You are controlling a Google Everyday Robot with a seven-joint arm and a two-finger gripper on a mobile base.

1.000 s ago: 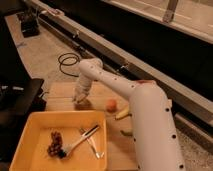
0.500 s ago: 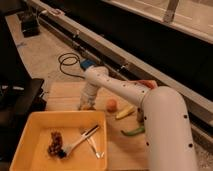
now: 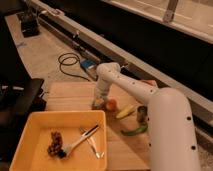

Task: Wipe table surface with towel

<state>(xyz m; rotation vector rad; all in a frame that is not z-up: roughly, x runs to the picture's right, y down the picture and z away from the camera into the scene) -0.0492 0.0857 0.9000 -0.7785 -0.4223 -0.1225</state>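
The arm reaches down over the wooden tabletop (image 3: 70,97), its end effector (image 3: 99,103) low at the surface just beside a small orange fruit (image 3: 112,104); it is shut, but whether it is gripping anything thin cannot be told. No towel is clearly visible, so it may lie hidden under the end effector. This looks like the wiping stage or the approach to it. Next, the stroke needs to avoid the fruit, the banana (image 3: 125,111) and the yellow tray (image 3: 30,131).

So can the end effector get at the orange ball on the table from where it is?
Probably yes. The end effector sits low on the wooden table, right beside the orange ball, with nothing visible between them. The yellow tray lies clear of that path.
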